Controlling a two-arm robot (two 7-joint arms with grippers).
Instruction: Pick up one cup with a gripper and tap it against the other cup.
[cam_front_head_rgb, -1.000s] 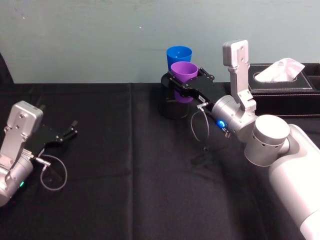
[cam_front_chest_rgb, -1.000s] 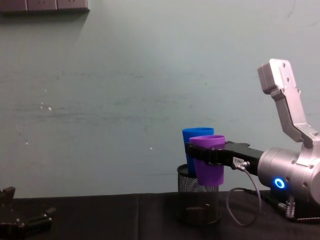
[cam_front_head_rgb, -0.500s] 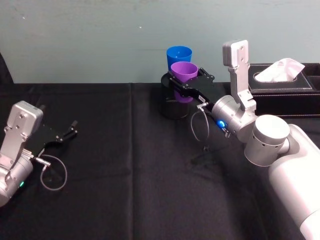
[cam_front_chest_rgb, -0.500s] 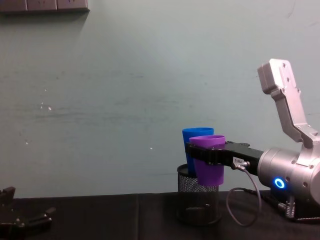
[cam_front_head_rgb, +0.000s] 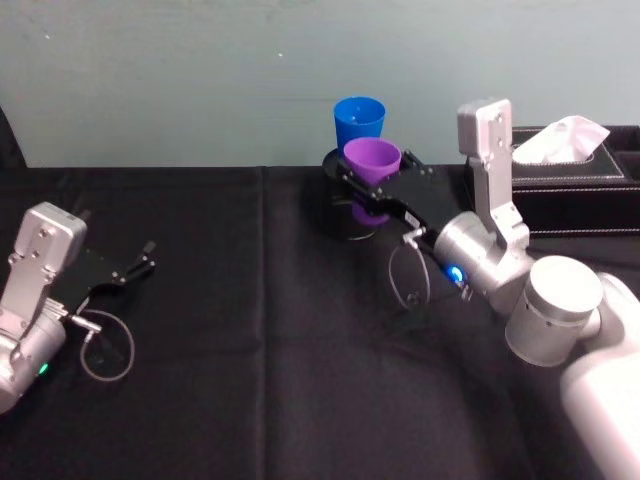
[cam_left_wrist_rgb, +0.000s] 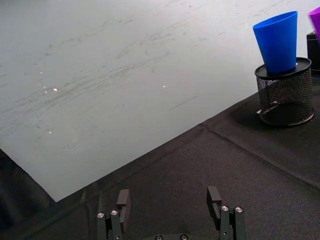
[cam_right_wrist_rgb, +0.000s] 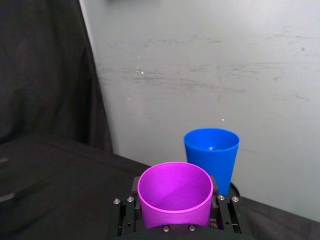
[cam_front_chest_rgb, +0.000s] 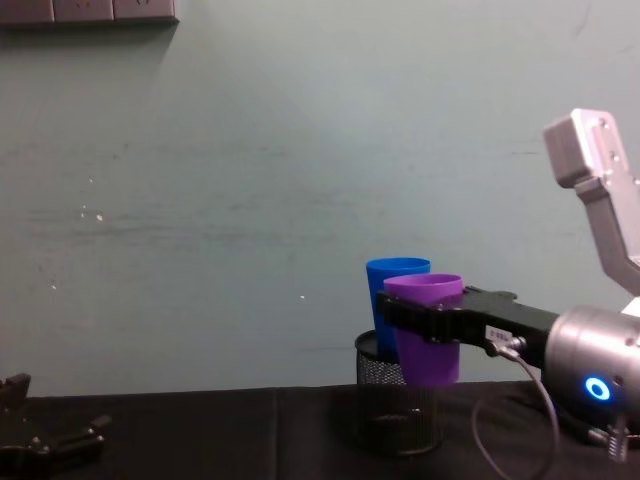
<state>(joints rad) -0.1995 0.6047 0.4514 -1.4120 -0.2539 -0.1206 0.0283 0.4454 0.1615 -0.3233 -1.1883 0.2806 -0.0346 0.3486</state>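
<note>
Your right gripper's (cam_front_head_rgb: 378, 190) jaws pinch the purple cup (cam_front_head_rgb: 372, 168) on both sides, holding it upright in the air just in front of the blue cup (cam_front_head_rgb: 359, 122), which stands on the black mesh holder (cam_left_wrist_rgb: 285, 91) at the back of the bench (cam_front_head_rgb: 260, 340). Your left gripper (cam_left_wrist_rgb: 171, 210) rests low over the bench's left side, jaws spread.

Office-like test bench, black-draped table (cam_front_head_rgb: 250, 400), mesh pen holder (cam_left_wrist_rgb: 285, 97), tissue box (cam_front_head_rgb: 575, 180), bare wall
</note>
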